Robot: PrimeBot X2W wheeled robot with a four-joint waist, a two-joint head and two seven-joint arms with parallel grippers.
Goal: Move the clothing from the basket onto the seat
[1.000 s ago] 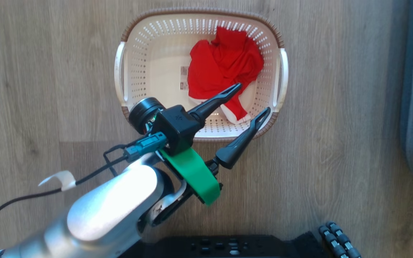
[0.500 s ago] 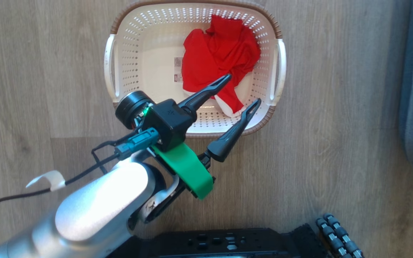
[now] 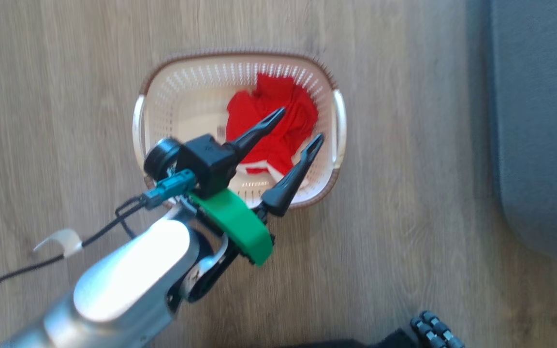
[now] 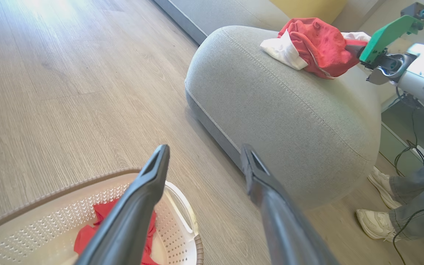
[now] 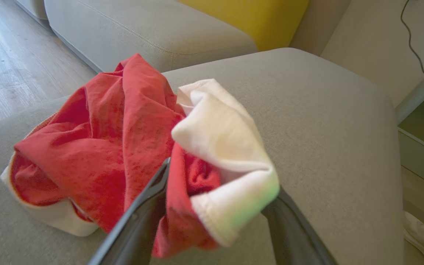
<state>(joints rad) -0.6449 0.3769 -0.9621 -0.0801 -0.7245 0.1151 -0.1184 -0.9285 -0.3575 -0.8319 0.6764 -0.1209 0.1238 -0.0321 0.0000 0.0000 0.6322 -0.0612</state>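
The cream basket stands on the wood floor with red clothing bunched in its right half. My left gripper hangs open over that pile, and nothing is between its fingers. In the left wrist view the same gripper points past the basket toward the grey seat. A red and white bundle of clothing lies on top of the seat. My right gripper is at that bundle, its fingers spread wide on either side of a fold that rests on the seat.
The seat runs along the right edge of the head view, with bare floor between it and the basket. A person's feet in white shoes stand beyond the seat beside cables. A second grey cushion and a yellow one lie behind.
The whole head picture has shifted and blurred, so the camera moved. The left gripper stays open and now reaches a little further over the red pile.
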